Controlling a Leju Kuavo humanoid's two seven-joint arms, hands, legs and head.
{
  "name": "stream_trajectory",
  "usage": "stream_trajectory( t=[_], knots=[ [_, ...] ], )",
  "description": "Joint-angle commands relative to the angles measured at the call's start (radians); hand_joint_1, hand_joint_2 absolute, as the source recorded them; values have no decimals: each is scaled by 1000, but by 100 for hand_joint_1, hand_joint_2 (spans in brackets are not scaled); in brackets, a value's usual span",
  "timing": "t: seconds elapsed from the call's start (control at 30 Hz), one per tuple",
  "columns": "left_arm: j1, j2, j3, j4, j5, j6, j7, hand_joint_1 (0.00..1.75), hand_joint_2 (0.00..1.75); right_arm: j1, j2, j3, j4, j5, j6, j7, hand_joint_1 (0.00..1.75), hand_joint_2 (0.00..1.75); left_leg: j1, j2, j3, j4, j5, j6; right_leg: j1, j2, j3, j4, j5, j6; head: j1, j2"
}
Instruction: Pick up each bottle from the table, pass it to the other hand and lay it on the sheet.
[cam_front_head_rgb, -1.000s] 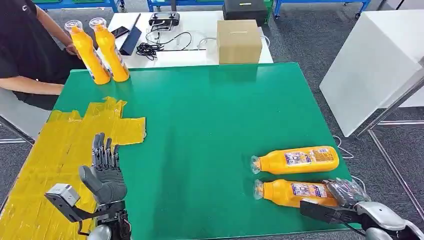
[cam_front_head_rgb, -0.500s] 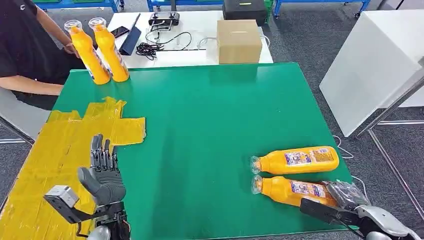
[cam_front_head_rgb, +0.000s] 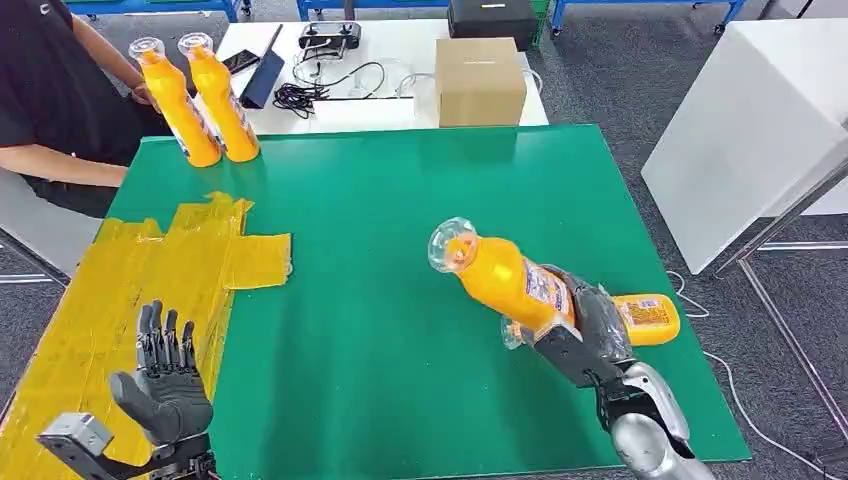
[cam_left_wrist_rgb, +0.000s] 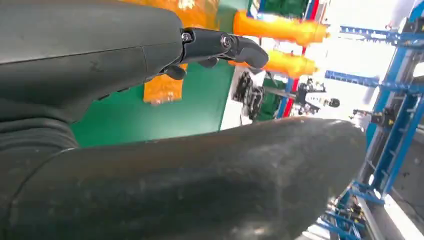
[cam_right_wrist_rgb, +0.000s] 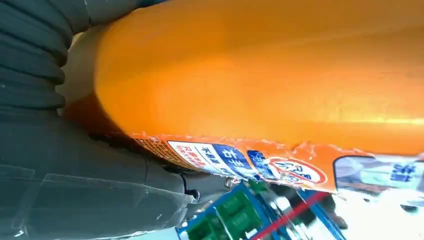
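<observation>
My right hand (cam_front_head_rgb: 585, 325) grips an orange bottle (cam_front_head_rgb: 500, 275) around its lower body and holds it tilted above the green table (cam_front_head_rgb: 400, 220), cap end toward the far left. The right wrist view shows that orange bottle (cam_right_wrist_rgb: 260, 70) pressed against the palm, label (cam_right_wrist_rgb: 240, 160) turned mostly away from the camera. A second orange bottle (cam_front_head_rgb: 648, 318) lies on the table behind the hand, mostly hidden. My left hand (cam_front_head_rgb: 165, 385) is open, fingers spread, over the edge of the yellow sheet (cam_front_head_rgb: 120, 290). Two upright orange bottles (cam_front_head_rgb: 205, 100) stand at the far left corner, also seen as bottles (cam_left_wrist_rgb: 280, 40) past my left fingers (cam_left_wrist_rgb: 225, 45).
A person in black sits at the far left (cam_front_head_rgb: 50, 90), one hand near the upright bottles. A cardboard box (cam_front_head_rgb: 480, 80), cables (cam_front_head_rgb: 310, 90) and a controller lie on the white table behind. A white cabinet (cam_front_head_rgb: 750, 130) stands to the right.
My right hand has lifted the nearer lying bottle off the table and carried it up and left, tilted. My left hand has dropped lower and further left over the sheet.
</observation>
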Motion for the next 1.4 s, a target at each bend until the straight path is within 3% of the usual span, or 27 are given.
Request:
stream_trajectory(
  t=[0.03,0.53,0.57,0.77,1.0,1.23,1.4],
  knots=[
    [6,-28,67,8,-21,-25,6,0,0,-43,73,-58,-41,-24,13,-18,175,175,1,4,0,0,-1,-1,1,3,0,-1,0,1,0,0],
    [-2,-22,43,16,3,-92,34,0,0,-111,101,9,51,-6,35,-21,175,175,-2,3,-1,0,0,-1,-1,2,-1,-2,1,0,0,0],
    [-2,-22,43,16,3,-92,34,0,175,-111,101,9,51,-6,35,-21,175,175,-2,3,0,0,-1,-1,-1,3,0,-2,1,0,0,0],
    [-13,3,4,37,87,-219,85,0,175,-203,150,98,147,-3,48,-19,175,175,-1,6,-1,-1,0,-1,-1,5,-1,-2,2,0,0,0],
    [-34,1,-4,57,89,-231,88,0,175,-273,213,198,220,11,57,7,175,175,-1,6,0,-1,0,-2,-1,4,-2,-2,2,0,0,0],
    [-77,4,-174,80,59,-177,98,0,175,-168,113,151,138,-38,58,-3,175,175,0,-5,-1,0,0,0,0,-6,2,-4,0,1,0,0],
    [-114,36,-234,103,96,-157,92,0,175,-221,154,142,218,-41,80,-5,175,175,-3,0,-3,0,1,0,-2,-1,-2,-2,1,1,0,0]
  ],
)
